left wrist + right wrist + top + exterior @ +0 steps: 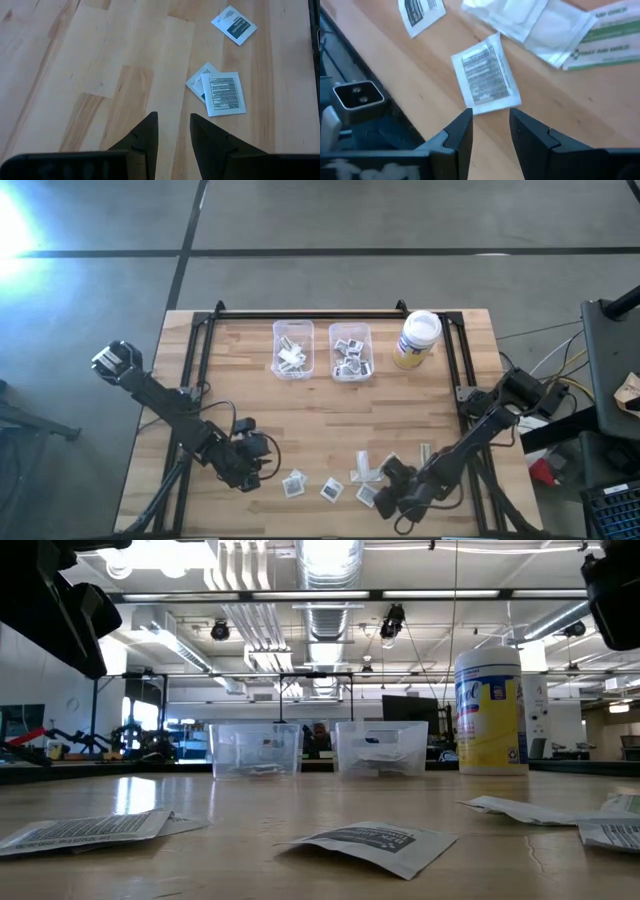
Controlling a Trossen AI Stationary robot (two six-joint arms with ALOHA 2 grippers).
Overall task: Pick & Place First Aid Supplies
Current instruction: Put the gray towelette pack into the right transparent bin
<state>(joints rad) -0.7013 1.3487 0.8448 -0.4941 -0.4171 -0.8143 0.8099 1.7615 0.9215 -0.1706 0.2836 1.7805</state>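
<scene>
Square packet (486, 76) just ahead of right end effector (490, 131) fingertips.

Bright, even overhead light comes from the ceiling strip lights (330, 560), and a white glare patch (15, 225) burns out the floor far from both grippers. The table (330, 430) shows soft sheen and faint shadows. The packet (485, 75) just ahead of the right gripper (490, 125) looks blurred.

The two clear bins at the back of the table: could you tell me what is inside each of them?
Both the left bin and the right bin hold small white packets with dark print, piled loosely. How many lie in each, and what sits beneath the top ones, cannot be seen.
</scene>
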